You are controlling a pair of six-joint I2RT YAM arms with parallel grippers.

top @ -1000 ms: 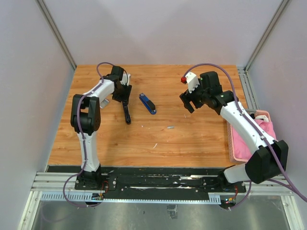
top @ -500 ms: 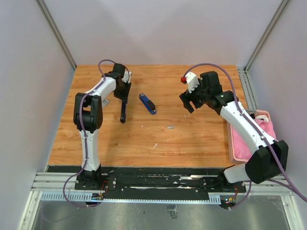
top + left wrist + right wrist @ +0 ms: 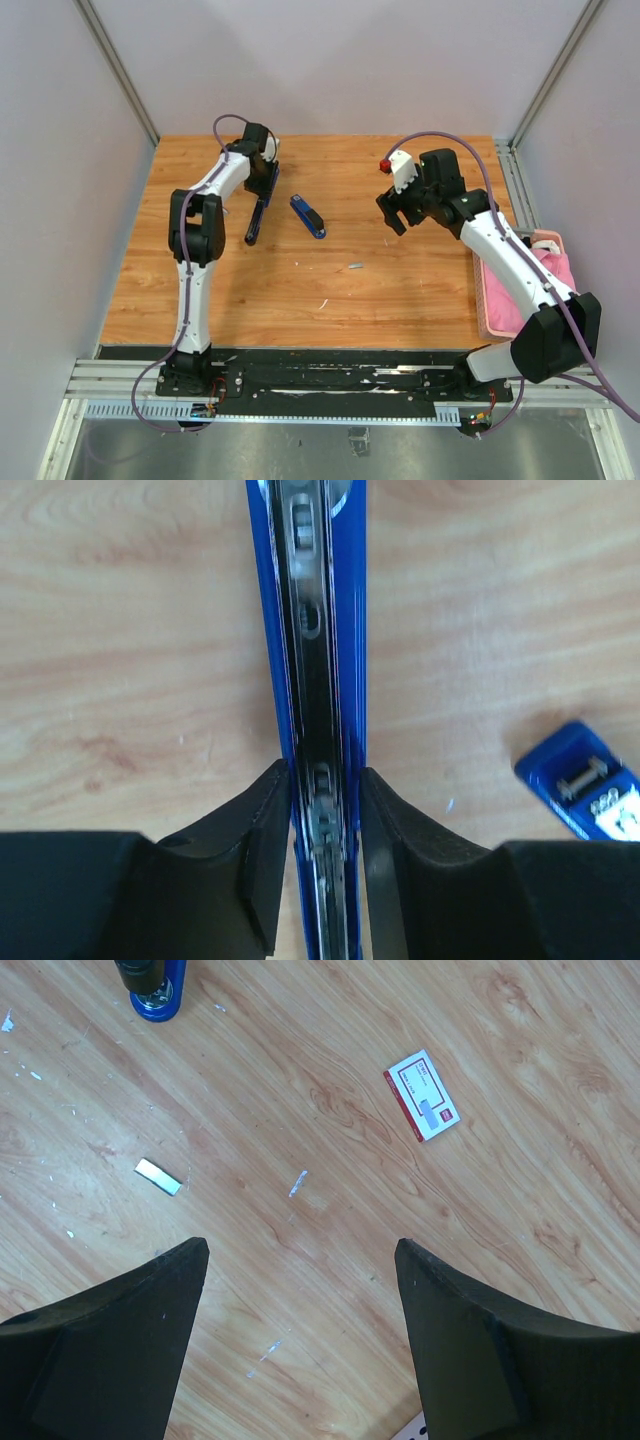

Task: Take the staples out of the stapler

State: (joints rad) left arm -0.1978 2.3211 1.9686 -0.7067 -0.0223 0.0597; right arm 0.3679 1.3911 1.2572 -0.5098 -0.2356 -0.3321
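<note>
Left hand, narrowed within the last second, now clenched on the stapler at upper left; right hand released, empty; loose staples on surface mid-frame; unloading apparently under way.

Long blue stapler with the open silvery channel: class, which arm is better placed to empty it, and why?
Likely left. The left gripper clamps both sides of the long blue stapler with its black fingers. The right gripper hangs open above the wooden table, apart from it.
</note>
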